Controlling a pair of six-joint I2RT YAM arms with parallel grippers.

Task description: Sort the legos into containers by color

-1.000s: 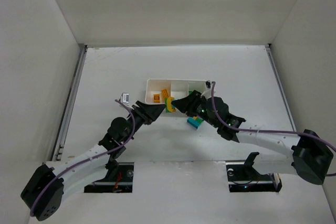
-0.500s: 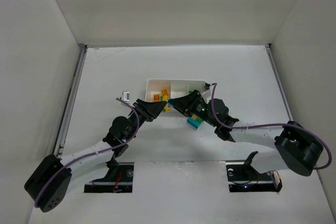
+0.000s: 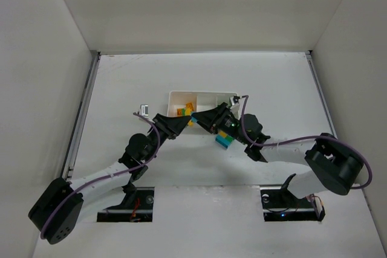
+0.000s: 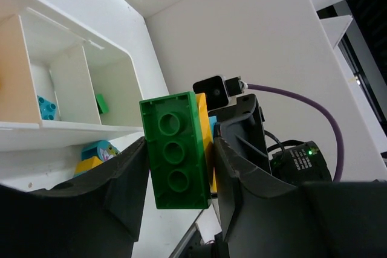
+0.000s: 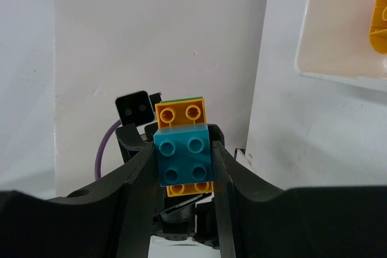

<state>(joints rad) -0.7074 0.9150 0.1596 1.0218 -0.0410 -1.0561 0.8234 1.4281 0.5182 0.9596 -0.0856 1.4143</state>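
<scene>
Both arms stretched inward, tips meeting just beside tray (image 3: 171,101) near wall. Left pincer (image 3: 186,124) clamped green brick (image 4: 175,149); right pincer (image 3: 201,119) clamped cyan brick (image 5: 183,160); yellow-orange brick (image 5: 180,113) sandwiched between, one clump.

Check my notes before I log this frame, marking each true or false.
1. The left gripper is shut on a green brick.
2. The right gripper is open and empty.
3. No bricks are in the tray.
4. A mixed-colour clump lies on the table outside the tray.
1. True: the left gripper clamps the green brick.
2. False: the right gripper is shut on a cyan brick stuck to a yellow-orange brick.
3. False: the tray holds a loose cyan brick in one compartment and a loose green brick in the next.
4. True: the clump sits on the table, just in front of the tray.
</scene>
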